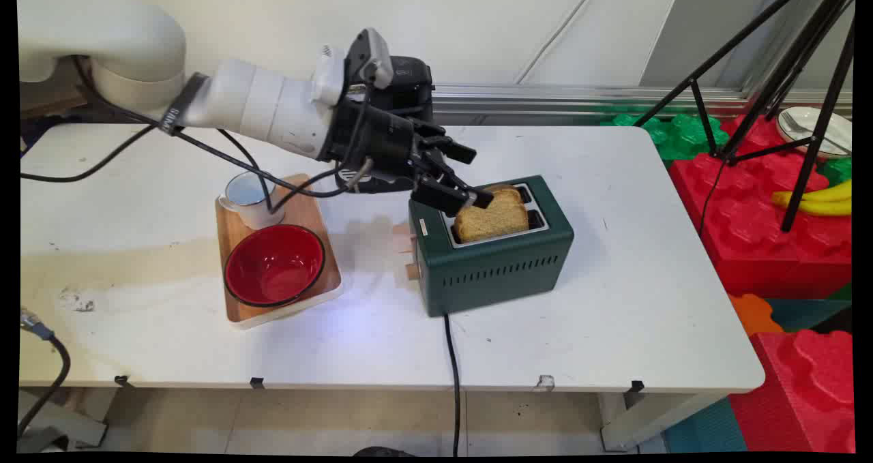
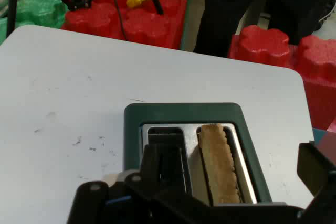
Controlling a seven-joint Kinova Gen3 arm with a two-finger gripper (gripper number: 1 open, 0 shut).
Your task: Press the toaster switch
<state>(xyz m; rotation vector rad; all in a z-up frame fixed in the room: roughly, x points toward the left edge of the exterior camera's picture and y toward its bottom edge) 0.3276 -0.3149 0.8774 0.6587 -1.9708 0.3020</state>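
Toast stands upright in one slot of the dark green toaster on the white surface — light, crumbly, rough-crusted, best pinched across its flat faces near the top edge. Gripper straddles that top edge, fingers spread and not yet closed. Red bowl sits on a wooden tray nearby.

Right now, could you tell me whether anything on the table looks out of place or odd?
Only slightly: the bread slice sits upright in the green toaster, but the tabletop shows a brownish stain near its left front.
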